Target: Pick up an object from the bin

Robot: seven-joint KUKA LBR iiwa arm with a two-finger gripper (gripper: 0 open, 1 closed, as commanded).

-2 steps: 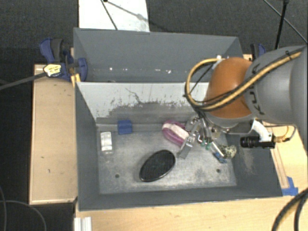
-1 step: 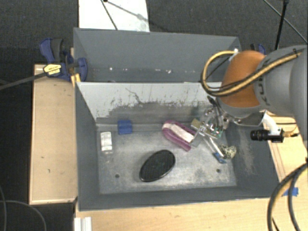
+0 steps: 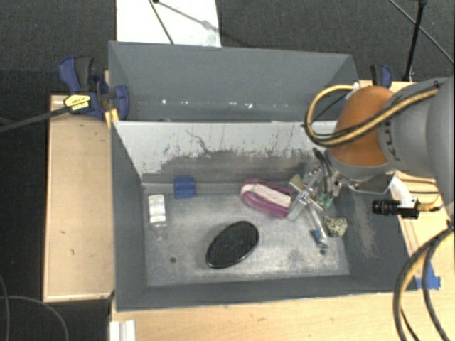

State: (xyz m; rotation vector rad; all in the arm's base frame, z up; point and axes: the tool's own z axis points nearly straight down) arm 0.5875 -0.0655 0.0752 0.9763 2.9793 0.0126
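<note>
A black oval pad (image 3: 232,244) lies a little way off from a blue block (image 3: 185,187) and a small white jar (image 3: 156,209) that lie close together.

Grey metal bin (image 3: 227,77) is lit softly from above; small glints are caught along its back wall, and faint shadow is cast beneath a black oval object (image 3: 232,244).
</note>
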